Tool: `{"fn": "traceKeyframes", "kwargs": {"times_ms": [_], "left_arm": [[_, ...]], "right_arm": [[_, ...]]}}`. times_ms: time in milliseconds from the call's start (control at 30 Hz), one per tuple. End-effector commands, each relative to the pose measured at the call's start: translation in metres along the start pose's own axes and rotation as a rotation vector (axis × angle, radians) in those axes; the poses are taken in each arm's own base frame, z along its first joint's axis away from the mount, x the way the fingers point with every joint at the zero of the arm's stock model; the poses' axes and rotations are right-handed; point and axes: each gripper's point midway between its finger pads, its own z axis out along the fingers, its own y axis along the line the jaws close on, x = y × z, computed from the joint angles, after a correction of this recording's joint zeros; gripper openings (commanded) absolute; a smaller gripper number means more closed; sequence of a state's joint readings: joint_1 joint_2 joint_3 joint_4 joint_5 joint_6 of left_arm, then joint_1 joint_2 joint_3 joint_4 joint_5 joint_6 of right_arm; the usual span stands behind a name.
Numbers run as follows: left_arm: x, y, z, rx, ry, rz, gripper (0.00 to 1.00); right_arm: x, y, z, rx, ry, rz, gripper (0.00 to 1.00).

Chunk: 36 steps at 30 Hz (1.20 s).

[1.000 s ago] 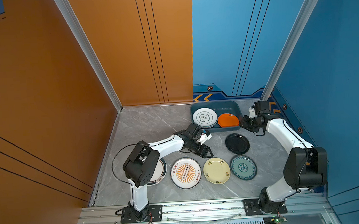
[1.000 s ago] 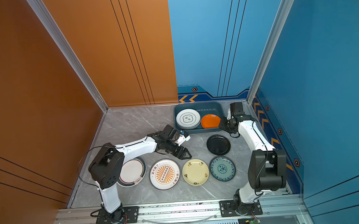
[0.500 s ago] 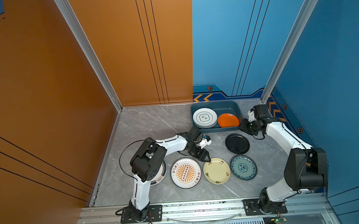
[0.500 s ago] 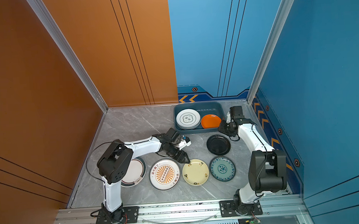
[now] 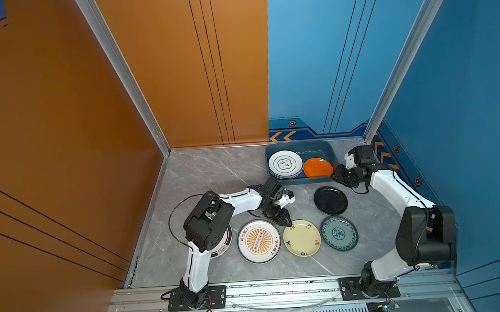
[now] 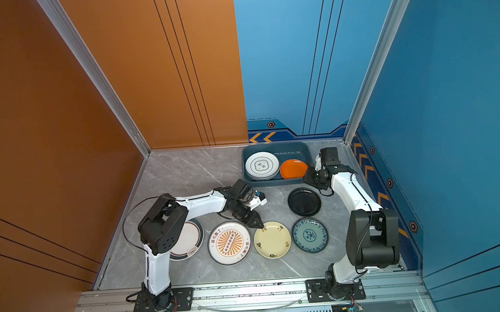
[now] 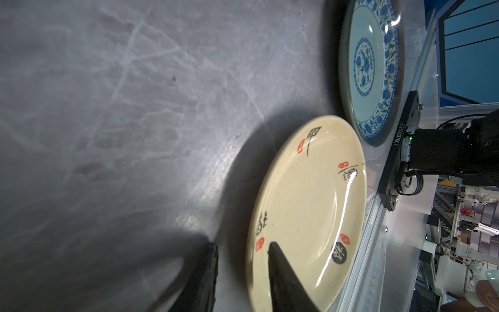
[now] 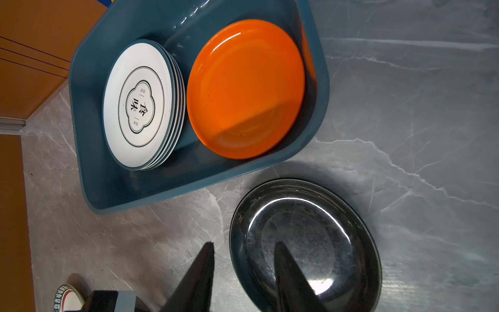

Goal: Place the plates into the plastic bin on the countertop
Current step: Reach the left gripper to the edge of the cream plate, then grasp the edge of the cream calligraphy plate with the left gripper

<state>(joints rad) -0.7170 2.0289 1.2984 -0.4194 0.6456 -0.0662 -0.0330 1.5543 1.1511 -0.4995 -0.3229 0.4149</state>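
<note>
**Open jaws at two plate rims**

Nearest, on the countertop (image 5: 214, 170), the left gripper (image 5: 288, 222) straddles the rim of the cream plate (image 5: 302, 238), jaws apart. Behind, the right gripper (image 8: 243, 243) gapes over the black plate (image 5: 330, 200). Farthest back, the plastic bin (image 5: 316, 148) holds stacked white plates (image 5: 285, 164) and an orange plate (image 5: 318, 167).

Both top views look steeply down from high above the front rail (image 5: 281, 291) and cover the whole countertop (image 5: 214, 176); their fields coincide almost fully (slight sideways offset). The left wrist camera sits low and close, facing past the left gripper (image 7: 242, 244) across the cream plate (image 7: 310, 202) to the teal plate (image 7: 372, 67). The right wrist camera, higher, looks down past the right gripper (image 8: 243, 243) at the black plate (image 8: 305, 243) and plastic bin (image 8: 89, 162).
</note>
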Motion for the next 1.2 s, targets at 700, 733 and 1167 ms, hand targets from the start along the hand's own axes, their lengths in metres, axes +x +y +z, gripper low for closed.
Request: {"fn": "traceKeyframes", "kwargs": {"times_ms": [700, 733, 1167], "left_arm": [[0.014, 0.001, 0.008, 0.027, 0.065, -0.028, 0.0], [0.013, 0.003, 0.005, 0.022, 0.059, -0.034, 0.0], [-0.031, 0.012, -0.075, 0.027, -0.178, -0.121, 0.0]], "right_arm": [[0.007, 0.001, 0.0, -0.02, 0.005, -0.01, 0.4], [0.008, 0.001, 0.0, -0.018, 0.006, -0.009, 0.4], [0.011, 0.06, -0.009, -0.323, -0.003, -0.089, 0.56]]}}
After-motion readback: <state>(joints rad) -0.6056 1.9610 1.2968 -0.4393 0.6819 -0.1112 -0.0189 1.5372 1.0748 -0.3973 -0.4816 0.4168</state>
